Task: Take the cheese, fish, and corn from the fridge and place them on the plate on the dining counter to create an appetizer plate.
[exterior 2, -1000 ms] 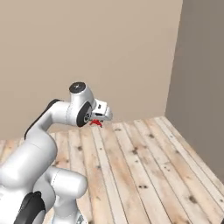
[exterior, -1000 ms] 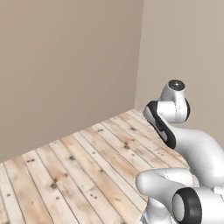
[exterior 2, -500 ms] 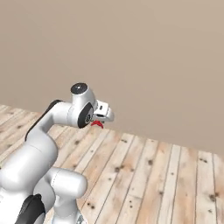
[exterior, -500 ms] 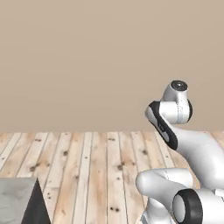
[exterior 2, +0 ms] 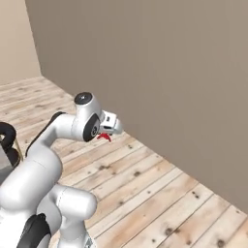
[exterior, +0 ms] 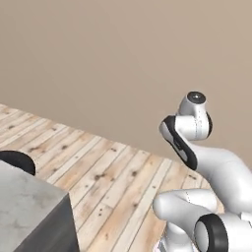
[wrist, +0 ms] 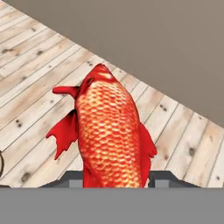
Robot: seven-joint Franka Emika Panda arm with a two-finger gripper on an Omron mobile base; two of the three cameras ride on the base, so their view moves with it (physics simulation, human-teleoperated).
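Note:
In the hand view a red-orange scaly fish (wrist: 111,131) stands up between my two dark fingertips, and my gripper (wrist: 116,177) is shut on its tail end. From the right base view the gripper (exterior 2: 107,131) hangs just ahead of the arm's upper joint, with the red fish (exterior 2: 102,137) poking out under it, high above the wooden floor. A light grey marbled corner of the dining counter (exterior: 27,206) shows at the lower left of the left base view. The cheese, corn, fridge and plate are out of view.
A plain beige wall (exterior: 123,64) runs close ahead over a light plank floor (exterior 2: 160,193). A black stool seat (exterior: 17,161) sits beside the counter corner. The stool (exterior 2: 7,134) also shows at the left edge of the right base view.
The whole scene has swung across both base views, so the base has turned. The counter corner and stool have come into view on the left. The fish stays in the gripper.

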